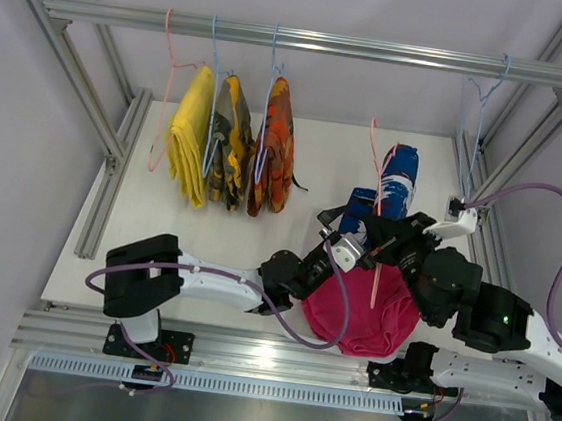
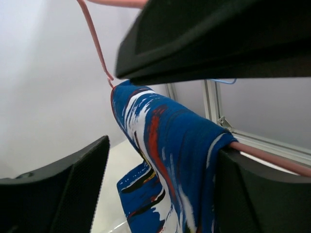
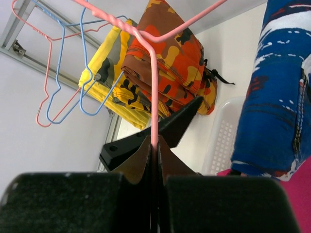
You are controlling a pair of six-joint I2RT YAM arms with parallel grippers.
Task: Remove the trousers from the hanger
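The blue patterned trousers [image 1: 399,178] drape over a pink hanger [image 1: 372,145] held off the rail above the table's middle. My right gripper [image 1: 399,238] is shut on this hanger's wire [image 3: 153,87], seen in the right wrist view [image 3: 154,145]. My left gripper [image 1: 351,236] is open, its jaws standing either side of the blue trousers [image 2: 170,145]; the right finger [image 2: 262,194] touches the cloth by the hanger bar [image 2: 272,158]. The magenta trousers [image 1: 365,315] lie in a white basket [image 3: 218,141]. The yellow [image 1: 191,131], olive camouflage [image 1: 230,145] and orange camouflage [image 1: 274,144] trousers hang on the rail.
The metal rail [image 1: 378,50] spans the back of the frame. A pink hanger [image 1: 163,88] with the yellow trousers hangs at its left and an empty blue hanger [image 1: 483,101] at its right. Frame posts stand along both sides of the white table [image 1: 135,256].
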